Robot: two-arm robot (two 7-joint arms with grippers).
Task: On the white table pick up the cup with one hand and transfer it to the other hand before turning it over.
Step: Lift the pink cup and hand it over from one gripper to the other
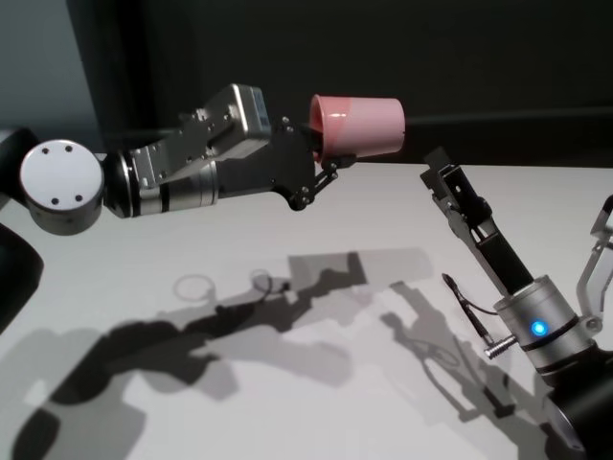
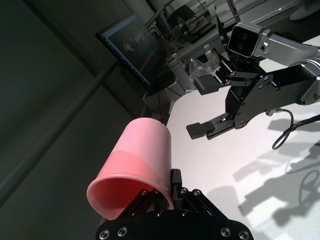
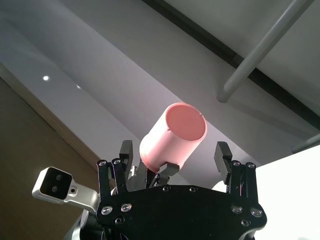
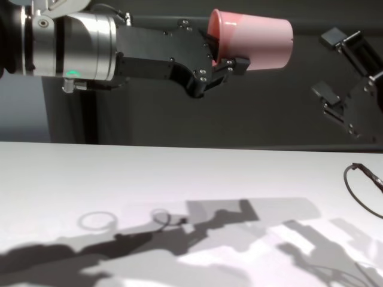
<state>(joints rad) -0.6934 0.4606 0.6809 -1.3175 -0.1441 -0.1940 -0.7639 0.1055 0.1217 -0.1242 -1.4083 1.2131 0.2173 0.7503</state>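
Observation:
The pink cup (image 1: 359, 125) lies sideways in the air well above the white table (image 1: 287, 383). Its rim faces left and its base faces right. My left gripper (image 1: 326, 153), the one with the silver-white boxy housing, is shut on the cup's rim, with one finger inside and one outside (image 4: 224, 51). My right gripper (image 1: 439, 177), with the black cable loop (image 1: 460, 297) at its wrist, is open. It sits just right of the cup's base without touching it (image 4: 329, 64). The right wrist view shows the cup's base (image 3: 175, 132) framed between my open right fingers (image 3: 222, 152).
The arms cast shadows on the bare tabletop (image 4: 179, 179), which also has two faint ring-shaped cable shadows. A dark wall stands behind the table. A monitor (image 2: 132, 45) and lab clutter show far off in the left wrist view.

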